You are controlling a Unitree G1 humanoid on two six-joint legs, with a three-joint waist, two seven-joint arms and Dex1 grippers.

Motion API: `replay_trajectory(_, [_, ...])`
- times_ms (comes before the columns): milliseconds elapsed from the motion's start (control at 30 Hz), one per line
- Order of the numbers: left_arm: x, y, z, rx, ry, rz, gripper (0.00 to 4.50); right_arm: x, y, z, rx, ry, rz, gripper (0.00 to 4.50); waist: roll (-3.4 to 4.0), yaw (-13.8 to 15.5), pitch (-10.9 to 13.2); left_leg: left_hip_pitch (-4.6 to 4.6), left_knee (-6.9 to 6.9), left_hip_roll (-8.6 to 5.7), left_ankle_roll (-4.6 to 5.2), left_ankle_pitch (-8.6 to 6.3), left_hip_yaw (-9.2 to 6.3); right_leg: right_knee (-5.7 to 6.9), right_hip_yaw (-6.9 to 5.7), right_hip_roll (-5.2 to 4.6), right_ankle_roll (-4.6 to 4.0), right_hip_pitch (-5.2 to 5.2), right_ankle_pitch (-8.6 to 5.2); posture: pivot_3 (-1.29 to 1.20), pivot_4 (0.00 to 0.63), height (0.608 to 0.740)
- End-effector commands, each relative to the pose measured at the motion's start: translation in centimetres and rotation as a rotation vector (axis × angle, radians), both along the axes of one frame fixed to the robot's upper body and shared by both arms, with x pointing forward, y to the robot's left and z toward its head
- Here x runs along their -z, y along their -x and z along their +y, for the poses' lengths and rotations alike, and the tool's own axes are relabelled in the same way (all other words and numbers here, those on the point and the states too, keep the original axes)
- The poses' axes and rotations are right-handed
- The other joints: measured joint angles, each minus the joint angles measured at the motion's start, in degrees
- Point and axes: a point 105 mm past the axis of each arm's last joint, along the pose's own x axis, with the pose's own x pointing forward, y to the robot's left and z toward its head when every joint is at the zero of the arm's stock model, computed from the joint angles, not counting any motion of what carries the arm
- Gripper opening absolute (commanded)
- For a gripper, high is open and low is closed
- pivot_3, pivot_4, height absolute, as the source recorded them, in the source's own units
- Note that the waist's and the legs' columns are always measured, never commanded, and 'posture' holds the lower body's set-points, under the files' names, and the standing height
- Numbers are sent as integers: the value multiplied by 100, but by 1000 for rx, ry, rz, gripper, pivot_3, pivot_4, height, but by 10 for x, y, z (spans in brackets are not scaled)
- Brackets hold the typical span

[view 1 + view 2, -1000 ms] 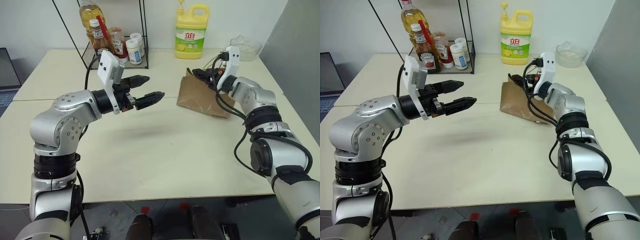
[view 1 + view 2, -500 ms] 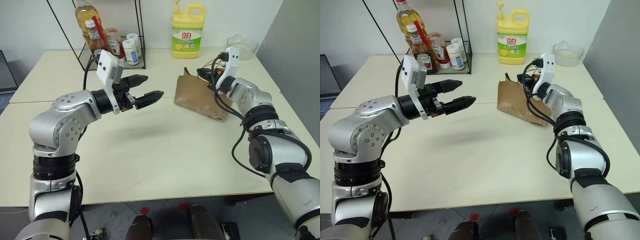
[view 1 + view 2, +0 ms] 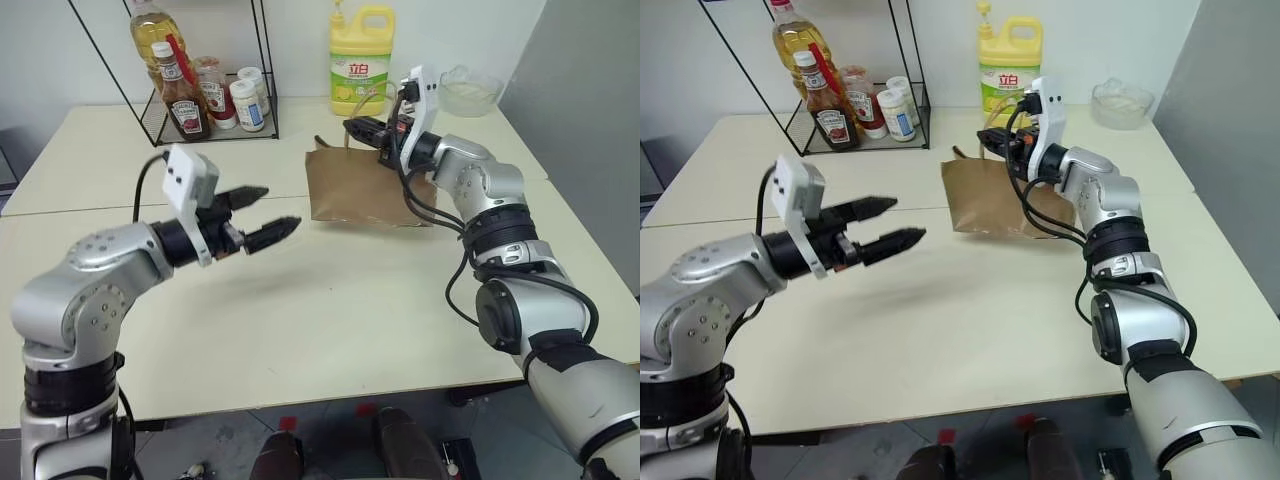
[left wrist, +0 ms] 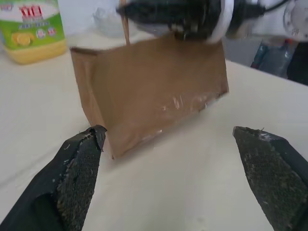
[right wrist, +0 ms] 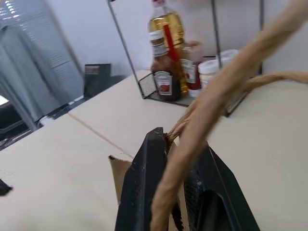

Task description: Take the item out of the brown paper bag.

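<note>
Kraft paper, thin and crushable: the brown paper bag (image 3: 362, 185) hangs just over the table, right claw (image 3: 362, 131) pinched on its cord handle (image 5: 211, 108). Left claw (image 3: 258, 215) is agape. The item is hidden, presumably inside.

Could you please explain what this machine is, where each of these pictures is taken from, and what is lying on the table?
It is a humanoid robot with two arms, each ending in a two-fingered pincer. Two pictures come from cameras in its head, two from cameras on its wrists. Just over the table hangs a brown paper bag, with a yellow detergent jug and a wire rack of bottles behind. The right pincer is shut on the bag's cord handle at its top edge. The left pincer hangs open and empty, facing the bag.
</note>
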Motion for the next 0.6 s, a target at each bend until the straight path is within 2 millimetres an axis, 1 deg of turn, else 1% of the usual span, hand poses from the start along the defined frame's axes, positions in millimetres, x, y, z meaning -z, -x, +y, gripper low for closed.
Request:
replay_trajectory(33, [-12, 13, -5, -10, 12, -63, 4500, -22, 19, 26, -119, -24, -86, 124, 0, 7, 0, -1, 1, 0, 0, 0, 0, -1, 0, 0, 0, 0, 0, 0, 150, 740])
replay_trajectory(133, [-13, 17, -6, -47, 39, -65, 4500, -22, 25, 46, -161, -46, -77, 124, 0, 10, 0, -1, 11, 0, 2, 0, -1, 2, 0, 0, 0, 1, 0, 0, 150, 740])
replay_trajectory(233, [-10, 25, 0, -96, 55, -58, 4500, -24, 35, 71, -219, -84, -70, 124, 0, 7, 0, -1, 18, 0, 3, 0, -1, 8, 0, 1, 0, 1, 0, 0, 150, 740])
replay_trajectory(367, [-8, 30, 8, -153, 60, -54, 4500, -20, 41, 90, -248, -116, -67, 124, 0, 8, 0, 0, 18, 0, 2, 0, -6, 8, -3, 2, 0, 1, 0, 0, 150, 740])
replay_trajectory(433, [-6, 32, 12, -179, 60, -52, 4500, -16, 39, 97, -232, -143, -69, 124, 0, 8, 0, 0, 18, 0, 2, 0, -4, 9, -2, 1, 0, 2, 0, 0, 150, 740])
replay_trajectory(600, [-4, 36, 18, -213, 60, -45, 4500, -6, 32, 100, -176, -158, -94, 124, -1, 27, 0, -1, 20, 0, 2, 0, -5, 8, -4, 2, -1, 4, 0, 0, 150, 740])
